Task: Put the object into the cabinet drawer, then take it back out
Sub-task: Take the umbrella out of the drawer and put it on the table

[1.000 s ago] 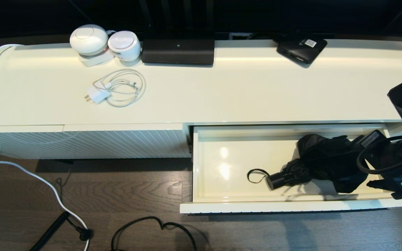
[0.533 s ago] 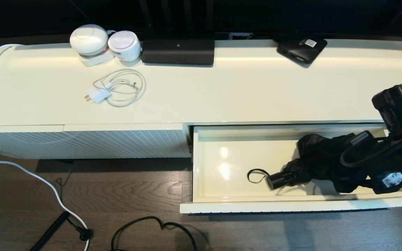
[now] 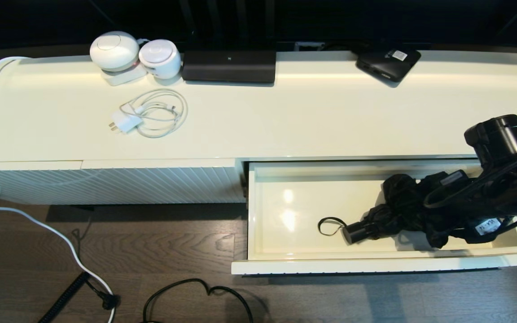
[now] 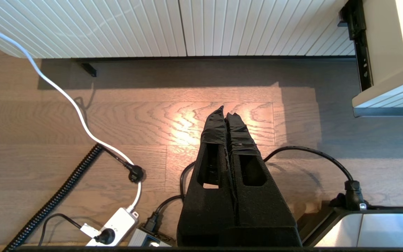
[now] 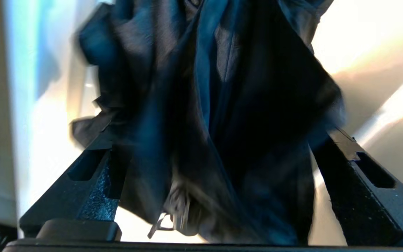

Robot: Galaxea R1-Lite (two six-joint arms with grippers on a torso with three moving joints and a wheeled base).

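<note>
The cream drawer [image 3: 375, 266] stands pulled out at the cabinet's right, its glossy inside bare on the left. The black folding umbrella [image 3: 404, 199] lies in it, with its handle [image 3: 359, 232] and wrist loop [image 3: 329, 226] pointing left. My right gripper [image 3: 438, 208] reaches down into the drawer from the right, at the bunched fabric end. In the right wrist view its fingers [image 5: 359, 175] stand wide apart on either side of the umbrella fabric [image 5: 222, 105], so the gripper [image 5: 213, 138] is open. My left gripper [image 4: 226, 112] hangs shut over the wooden floor, beside the drawer's corner [image 4: 390, 94].
On the cabinet top lie a white charger with coiled cable [image 3: 151, 114], two round white devices [image 3: 115, 51], a wide black device [image 3: 229, 66] and a flat black box [image 3: 388, 60]. A ribbed panel [image 3: 106, 186] is left of the drawer. Cables [image 3: 195, 291] trail on the floor.
My right arm has come leftward and lower into the drawer, closing in over the umbrella's fabric end. The umbrella's handle and loop have stayed where they were.
</note>
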